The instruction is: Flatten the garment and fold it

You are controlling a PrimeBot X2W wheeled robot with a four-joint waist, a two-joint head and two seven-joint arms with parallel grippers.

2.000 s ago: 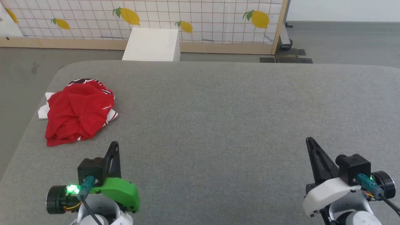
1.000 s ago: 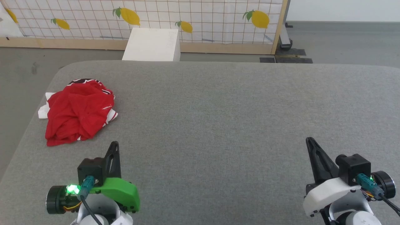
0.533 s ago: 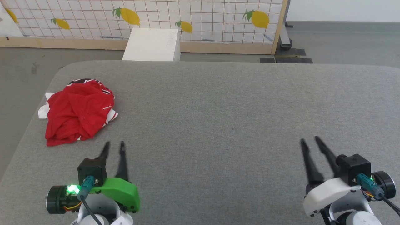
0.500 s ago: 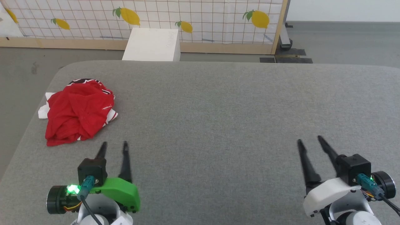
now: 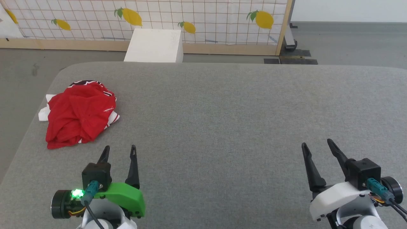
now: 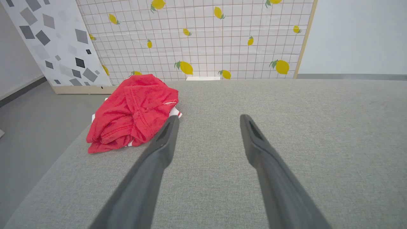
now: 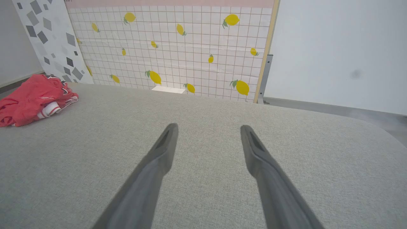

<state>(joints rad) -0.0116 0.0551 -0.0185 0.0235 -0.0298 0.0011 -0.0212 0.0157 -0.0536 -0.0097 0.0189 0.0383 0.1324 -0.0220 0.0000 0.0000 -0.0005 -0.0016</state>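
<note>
The garment (image 5: 79, 113) is a crumpled red heap with white and striped edges, lying near the left edge of the grey table (image 5: 222, 111). It also shows as a red bundle (image 6: 133, 111) left of my left fingers and far off at the left (image 7: 31, 98) in the right wrist view. My left gripper (image 5: 120, 149) hovers open just in front and to the right of the heap, not touching it; its own view shows the spread fingers (image 6: 208, 118). My right gripper (image 5: 316, 143) stands open over bare cloth at the lower right (image 7: 208, 127). Nothing is held.
A white box (image 5: 155, 45) stands on the floor beyond the table's far edge, before a lemon-print screen (image 5: 190, 19). A grey-patterned panel (image 6: 47, 41) stands behind the garment. The table's left edge (image 5: 28, 127) runs close beside the heap.
Both grippers have gone from shut to open, fingers now spread wide. The arms have shifted only slightly, and the garment has not moved.
</note>
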